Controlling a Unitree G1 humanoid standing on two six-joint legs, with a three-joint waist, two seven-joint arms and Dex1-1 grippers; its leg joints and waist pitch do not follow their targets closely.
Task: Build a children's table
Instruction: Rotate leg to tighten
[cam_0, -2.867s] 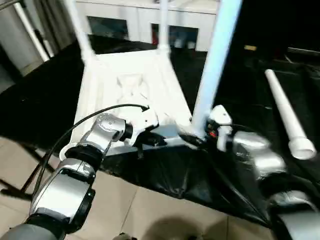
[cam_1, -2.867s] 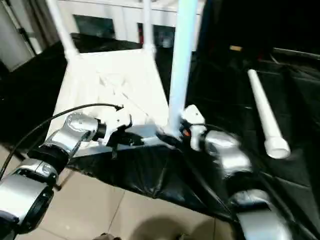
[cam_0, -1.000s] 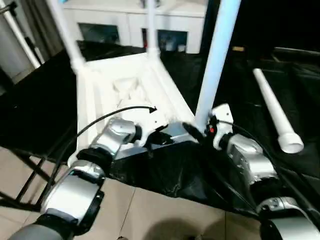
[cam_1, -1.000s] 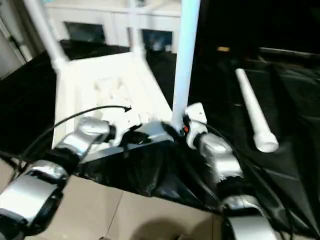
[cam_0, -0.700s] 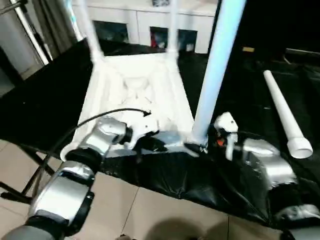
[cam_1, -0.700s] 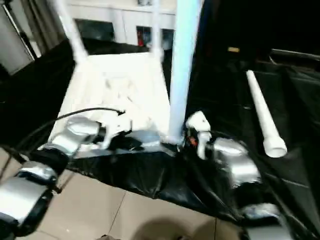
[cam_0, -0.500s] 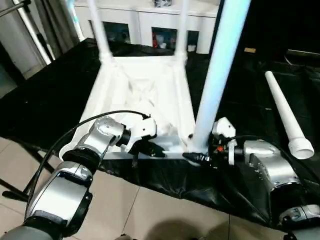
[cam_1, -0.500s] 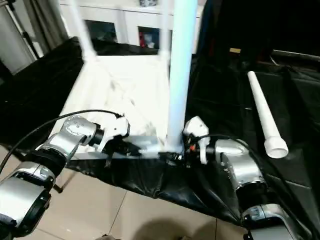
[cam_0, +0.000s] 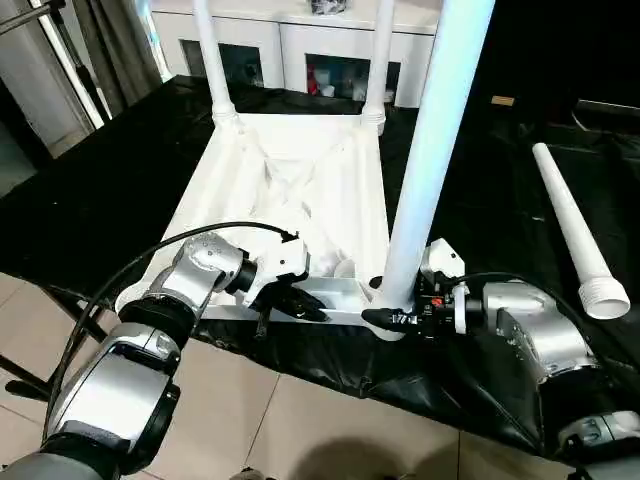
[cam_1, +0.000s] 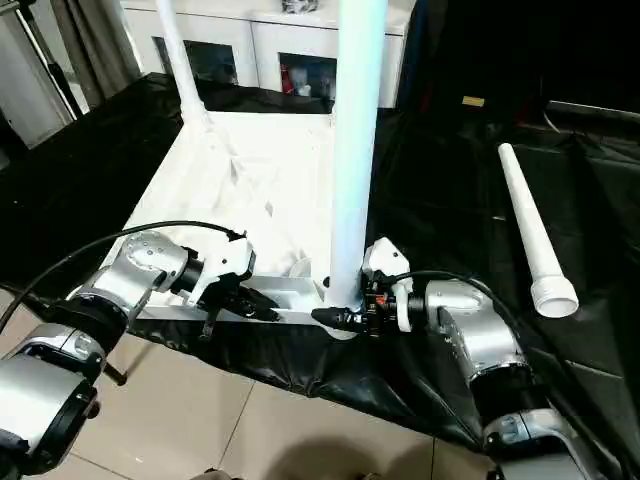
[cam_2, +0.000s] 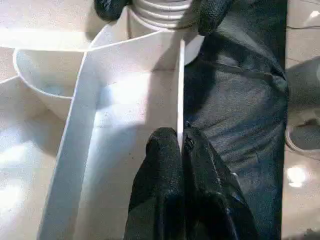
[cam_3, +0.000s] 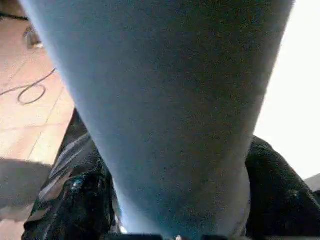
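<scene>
- Head views: the upturned tabletop (cam_0: 290, 180) lies ahead of both grippers. The right gripper (cam_0: 392, 316) straddles the foot of the near upright leg (cam_0: 425, 150), whose long axis rises straight above it — fingers either side; I judge it gripped. A spare leg (cam_0: 570, 225) lies well off to its right.
- Left wrist view: the left gripper (cam_2: 179, 145) is pinched narrow on the tabletop's thin near rim.
- Right wrist view: the leg sits between the fingers (cam_3: 272, 185).

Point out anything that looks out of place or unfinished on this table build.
One white leg lies loose on the black cloth, apart from the upturned tabletop. The tabletop's near-left corner socket carries no leg. Nothing looks broken.
</scene>
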